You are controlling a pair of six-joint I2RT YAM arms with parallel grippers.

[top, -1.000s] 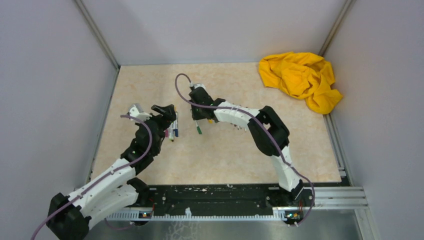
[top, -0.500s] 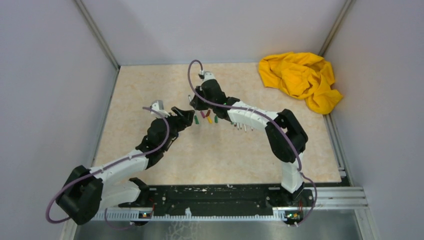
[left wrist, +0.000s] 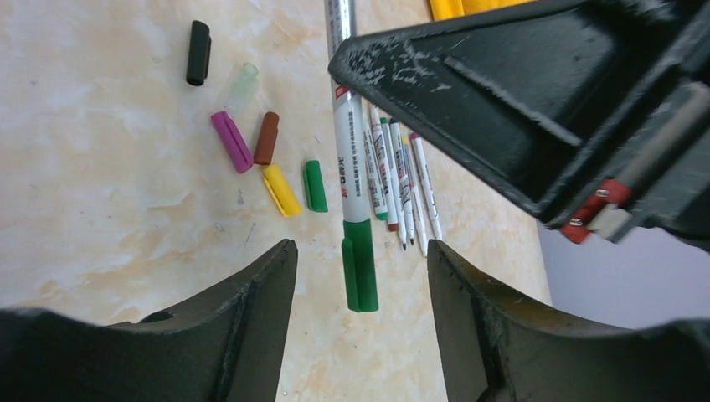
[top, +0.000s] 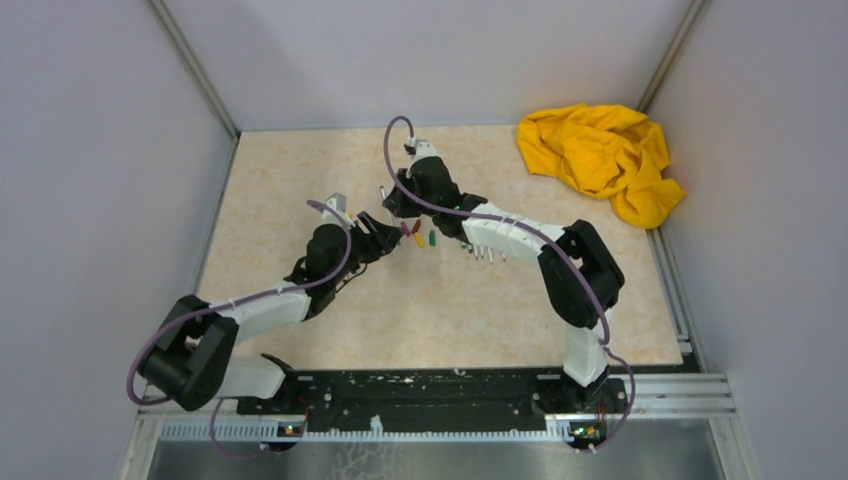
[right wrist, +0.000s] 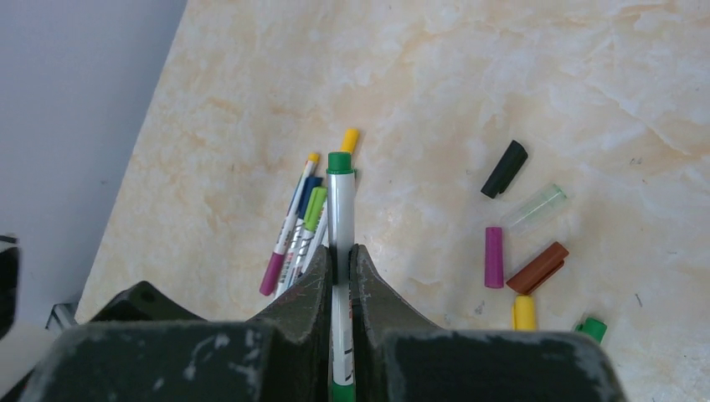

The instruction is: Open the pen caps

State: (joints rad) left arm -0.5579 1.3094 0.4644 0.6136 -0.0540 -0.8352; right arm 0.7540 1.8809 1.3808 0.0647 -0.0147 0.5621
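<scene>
My right gripper [right wrist: 342, 251] is shut on the grey-white barrel of a green pen [right wrist: 339, 201] and holds it above the table. In the left wrist view the pen's green cap [left wrist: 360, 268] is still on its end, between the fingers of my open left gripper [left wrist: 360, 244], with a gap on each side. Loose caps lie on the table: black [left wrist: 198, 52], clear [left wrist: 240, 84], purple [left wrist: 232, 141], brown [left wrist: 266, 138], yellow [left wrist: 281, 190] and green [left wrist: 315, 185]. In the top view the left gripper [top: 385, 232] and the right gripper [top: 397, 205] meet at mid-table.
Several uncapped pens [left wrist: 402, 184] lie side by side beyond the held pen; other, capped pens show in the right wrist view [right wrist: 297, 226]. A crumpled yellow cloth [top: 600, 155] lies at the back right corner. Grey walls close in the table [top: 300, 180] on three sides.
My left arm has swung right and forward until its open fingers flank the capped end of the held pen. My right gripper, with the pen, has moved up.
</scene>
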